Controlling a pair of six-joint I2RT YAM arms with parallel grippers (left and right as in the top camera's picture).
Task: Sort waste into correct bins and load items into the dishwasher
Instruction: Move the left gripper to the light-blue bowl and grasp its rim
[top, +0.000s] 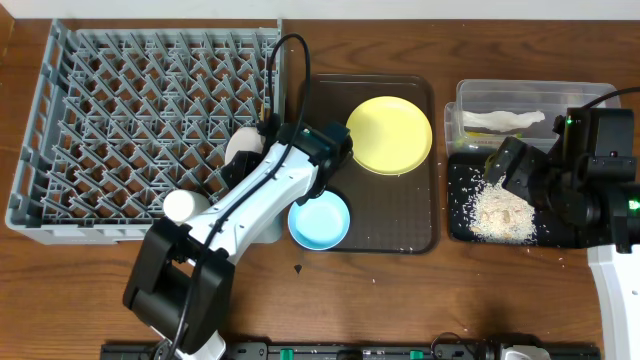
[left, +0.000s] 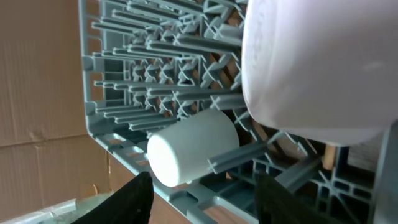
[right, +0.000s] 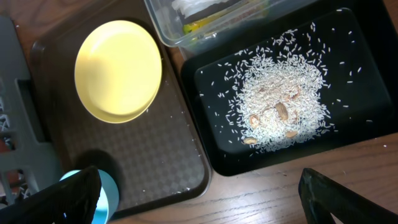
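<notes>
Lying sideways at the five o'clock corner of the grey pegged dish rack (top: 60, 120) is a smooth white cup (top: 185, 205). A white bowl (top: 245, 145) at three o'clock is half hidden by the arm (top: 250, 200). Loose rice scraps (top: 500, 212) heap in the black tray (top: 458, 225), and a crumpled napkin (top: 505, 120) lies in the clear tub (top: 470, 95). The left gripper (left: 205, 186) is half parted and the right gripper (right: 199, 177) is spread wide, both empty.

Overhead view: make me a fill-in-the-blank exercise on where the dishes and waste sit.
1. The ____ plate lies on the brown tray.
2. The black tray holds a heap of white ____.
3. The white cup sits in the grey ____.
4. The bowl on the brown tray is light ____.
Missing words: yellow; rice; rack; blue.
</notes>
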